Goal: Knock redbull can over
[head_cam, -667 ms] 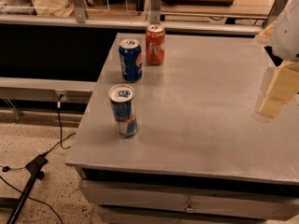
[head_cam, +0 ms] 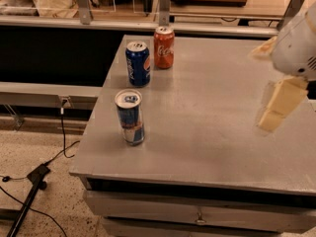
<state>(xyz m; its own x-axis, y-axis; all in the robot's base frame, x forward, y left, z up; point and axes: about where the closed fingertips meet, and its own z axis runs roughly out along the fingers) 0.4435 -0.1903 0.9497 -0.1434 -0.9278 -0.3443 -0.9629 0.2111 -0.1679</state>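
The redbull can (head_cam: 130,117) is slim, blue and silver with a silver top. It stands upright near the front left of the grey table (head_cam: 207,127). My gripper (head_cam: 271,118) hangs over the right side of the table, far to the right of the can and apart from it, holding nothing that I can see. The white arm housing (head_cam: 297,48) sits above it at the right edge of the view.
A dark-blue Pepsi can (head_cam: 138,63) and a red-orange Coca-Cola can (head_cam: 164,47) stand upright side by side at the table's back left. The table's left edge runs just beside the cans. A black cable (head_cam: 59,147) lies on the floor at left. A counter runs behind the table.
My gripper has moved a little to the left and down over the table. The three cans have not moved.
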